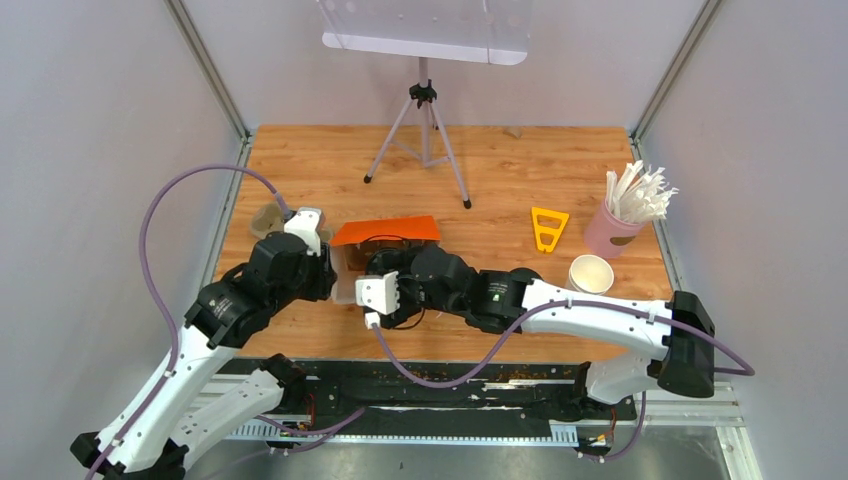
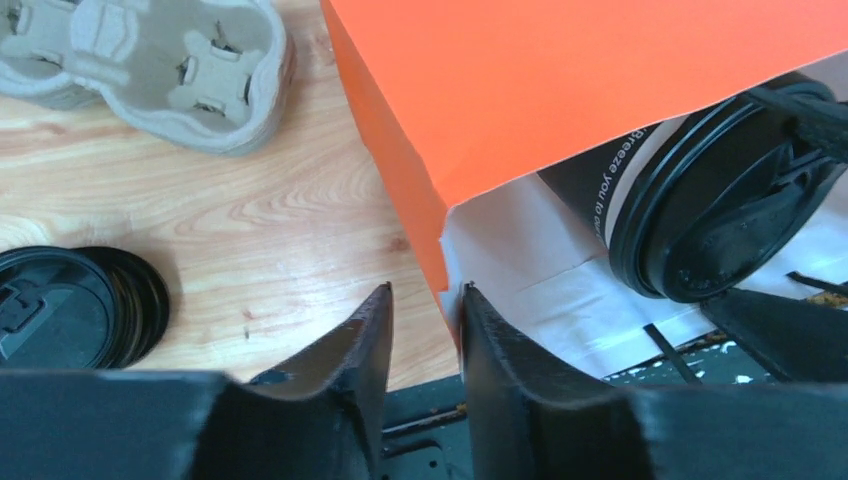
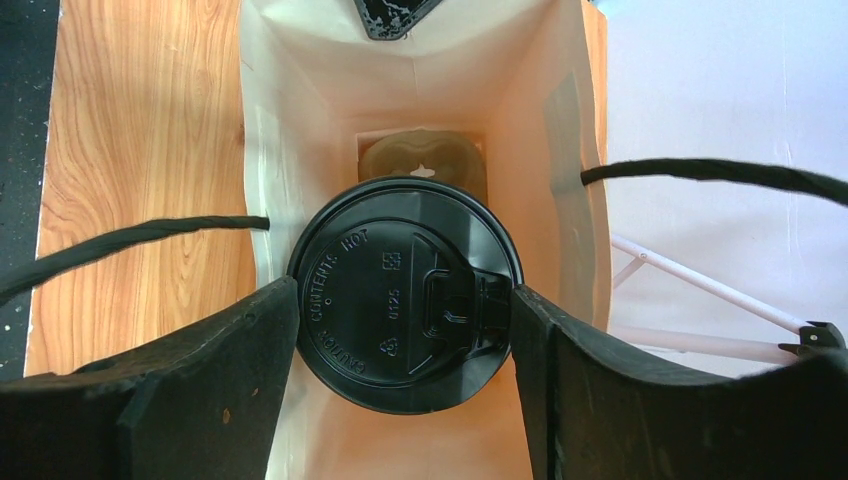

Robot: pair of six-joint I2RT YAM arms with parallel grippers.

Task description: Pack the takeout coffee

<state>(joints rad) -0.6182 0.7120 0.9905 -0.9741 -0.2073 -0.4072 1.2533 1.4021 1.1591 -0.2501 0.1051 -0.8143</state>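
The orange paper bag [image 1: 385,230] lies on its side, its mouth towards the arms. My right gripper [image 1: 368,264] is shut on a black coffee cup with a black lid [image 3: 405,295] and holds it in the bag's mouth [image 3: 290,110]. The same cup shows in the left wrist view [image 2: 700,190], under the bag's orange wall [image 2: 560,90]. My left gripper [image 2: 428,290] is at the bag's left mouth edge, open by a narrow gap. The bag's edge lies against its right finger [image 2: 500,360]. A brown pulp tray [image 3: 420,165] sits deep inside the bag.
Another pulp cup tray [image 2: 150,60] and a stack of black lids [image 2: 70,305] lie left of the bag. An open white cup [image 1: 590,273], a pink cup of straws [image 1: 612,232] and a yellow triangular piece [image 1: 548,228] stand to the right. A tripod [image 1: 422,140] stands behind.
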